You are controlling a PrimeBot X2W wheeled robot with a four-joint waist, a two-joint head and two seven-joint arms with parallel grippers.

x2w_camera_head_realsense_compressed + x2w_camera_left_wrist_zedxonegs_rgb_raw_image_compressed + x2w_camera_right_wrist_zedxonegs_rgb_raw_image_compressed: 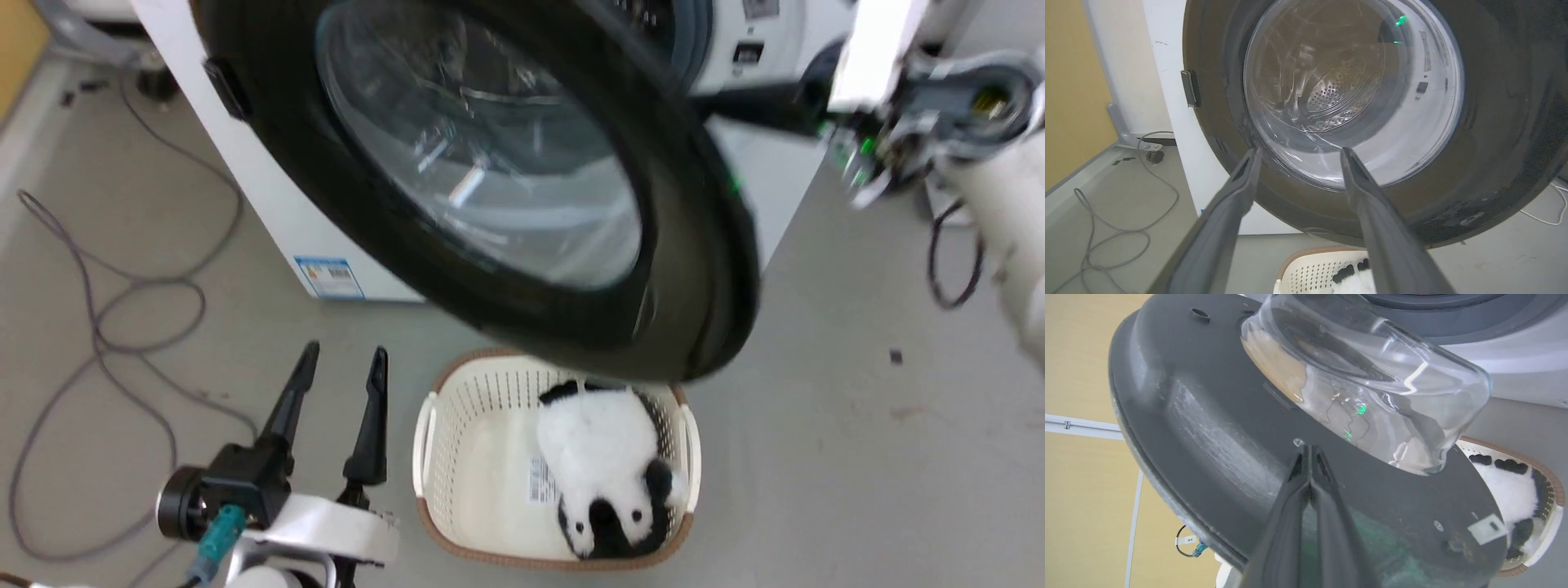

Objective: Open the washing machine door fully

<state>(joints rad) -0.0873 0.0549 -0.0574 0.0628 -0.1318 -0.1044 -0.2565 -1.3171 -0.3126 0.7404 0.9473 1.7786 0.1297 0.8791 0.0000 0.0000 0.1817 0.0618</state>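
Washing machine (286,220): white, standing on the grey floor (857,449), blue label (329,278) at the lower left corner of its front panel.

The washing machine door (702,269) stands swung out from the machine's front and is partly open. Its glossy black outer face is turned away from the machine. The grey rubber-ringed mouth (1474,318) is exposed behind it. In the right wrist view the clear glass bowl (1372,375) bulges from the door's dull dark inner face.

Left gripper (344,353): well above the floor, in front of the door's outer face and apart from it. Its fingers are spread wide with nothing between them. In its own wrist view they point at the lower rim of the window.

Right gripper (1309,448): reaches in behind the door's free edge from the right. Its fingers are pressed together with nothing held. The tips are at the door's inner face, just beside the base of the glass bowl. I cannot confirm whether they touch it.

Laundry basket (424,441): cream with a brown rim, on the floor directly below the door's lower edge. It holds a black-and-white plush panda (600,457).

Grey cables (122,310) lie looped on the floor to the left of the machine.
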